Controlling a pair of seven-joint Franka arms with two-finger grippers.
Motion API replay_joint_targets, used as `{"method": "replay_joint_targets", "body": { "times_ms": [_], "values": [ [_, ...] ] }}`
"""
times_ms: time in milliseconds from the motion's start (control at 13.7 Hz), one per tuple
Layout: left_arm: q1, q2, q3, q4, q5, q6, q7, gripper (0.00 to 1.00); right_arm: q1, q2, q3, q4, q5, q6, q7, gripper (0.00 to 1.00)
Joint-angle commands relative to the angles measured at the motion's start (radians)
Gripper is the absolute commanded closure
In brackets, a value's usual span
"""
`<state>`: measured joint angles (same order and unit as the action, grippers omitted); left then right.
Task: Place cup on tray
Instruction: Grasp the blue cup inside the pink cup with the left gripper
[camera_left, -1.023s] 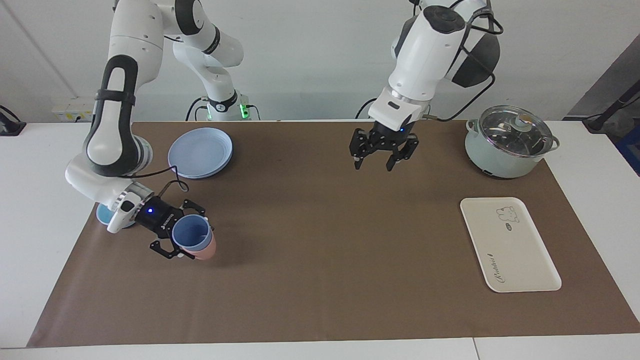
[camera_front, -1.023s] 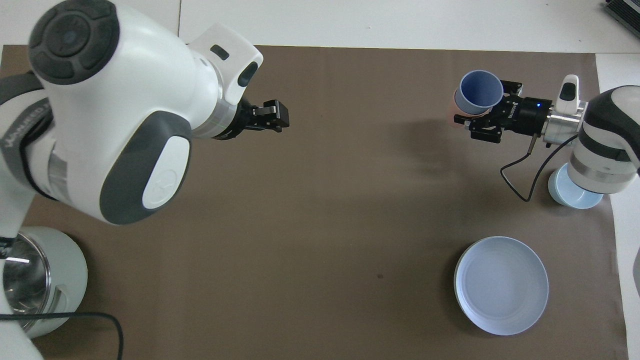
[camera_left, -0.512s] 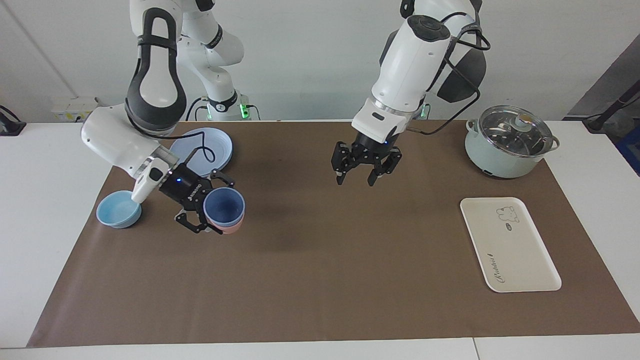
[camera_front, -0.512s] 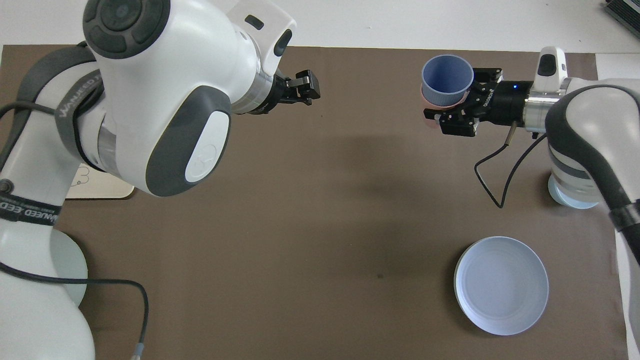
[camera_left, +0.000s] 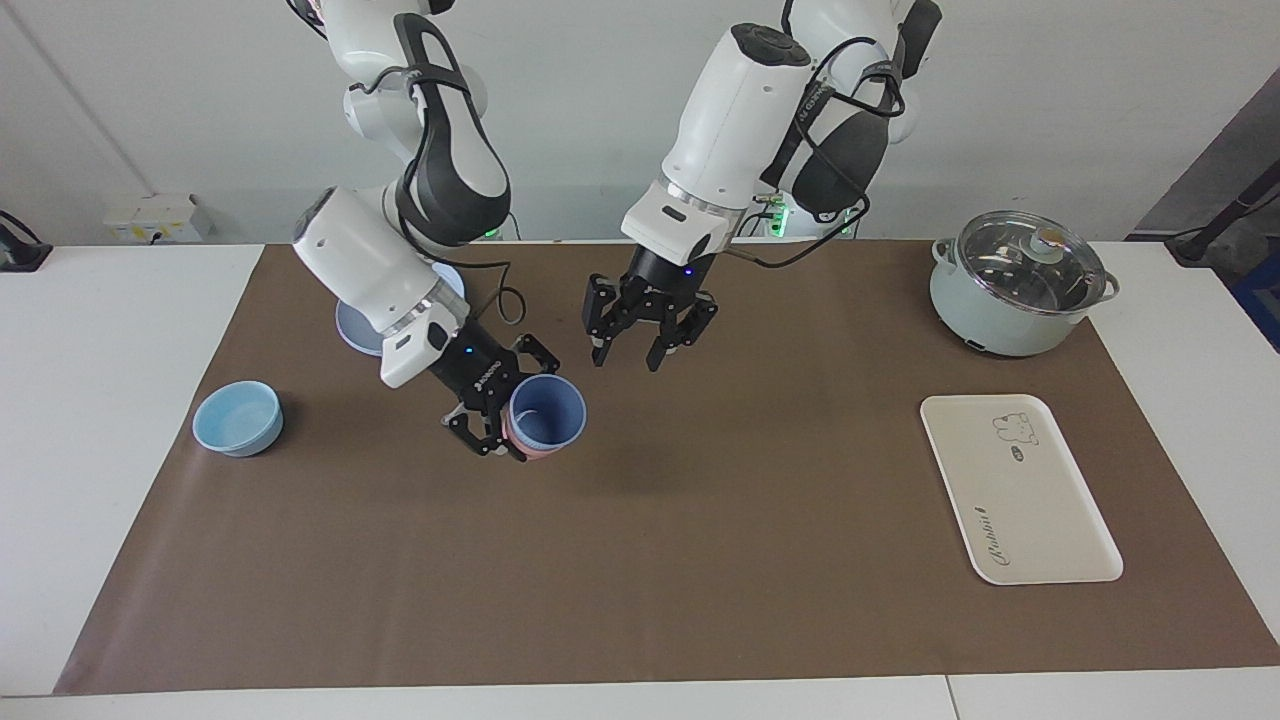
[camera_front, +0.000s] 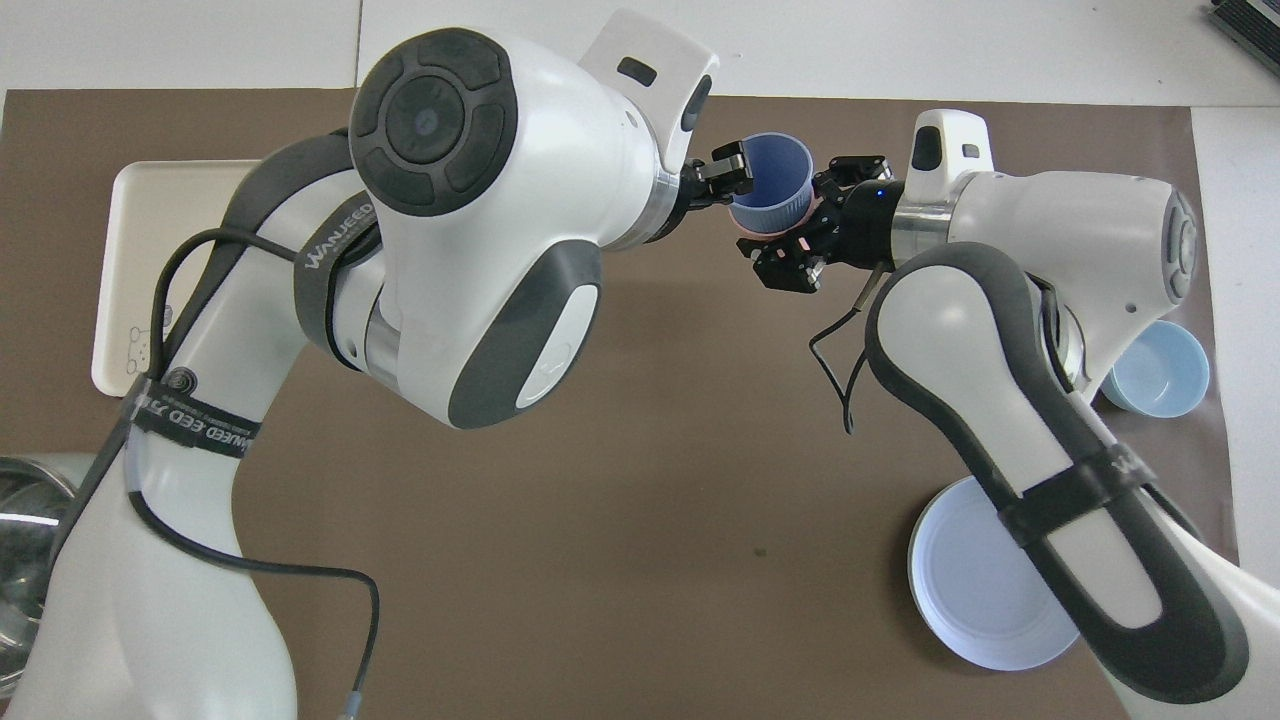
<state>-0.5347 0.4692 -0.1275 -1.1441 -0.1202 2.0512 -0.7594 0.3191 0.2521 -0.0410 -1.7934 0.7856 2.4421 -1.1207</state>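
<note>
The periwinkle-blue cup sits nested in a salmon-pink tumbler. My right gripper is shut on this stack and holds it tilted in the air over the middle of the brown mat; the cup also shows in the overhead view. My left gripper hangs open and empty just beside the stack, close to the cup's rim in the overhead view. The cream-white tray lies flat at the left arm's end of the table and holds nothing; the left arm partly hides it in the overhead view.
A light-blue bowl sits at the right arm's end of the mat. A round blue plate lies nearer the robots, partly under the right arm. A pale green pot with a glass lid stands near the tray, closer to the robots.
My right gripper has carried the stacked cups up and toward the table's middle. My left gripper has moved toward it and now hangs beside the cup.
</note>
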Motion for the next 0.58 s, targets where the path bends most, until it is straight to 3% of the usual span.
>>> {"method": "replay_joint_targets", "body": {
  "times_ms": [0,512],
  "values": [
    [-0.008,0.035,0.011,0.031,-0.018,0.014,-0.023,0.42,0.005,-0.019,-0.002,-0.032,-0.054,0.023,0.03,1.0],
    [-0.002,0.083,0.014,0.012,-0.033,0.113,-0.097,0.51,0.029,-0.02,-0.002,-0.05,-0.087,0.064,0.029,1.0]
  ]
}}
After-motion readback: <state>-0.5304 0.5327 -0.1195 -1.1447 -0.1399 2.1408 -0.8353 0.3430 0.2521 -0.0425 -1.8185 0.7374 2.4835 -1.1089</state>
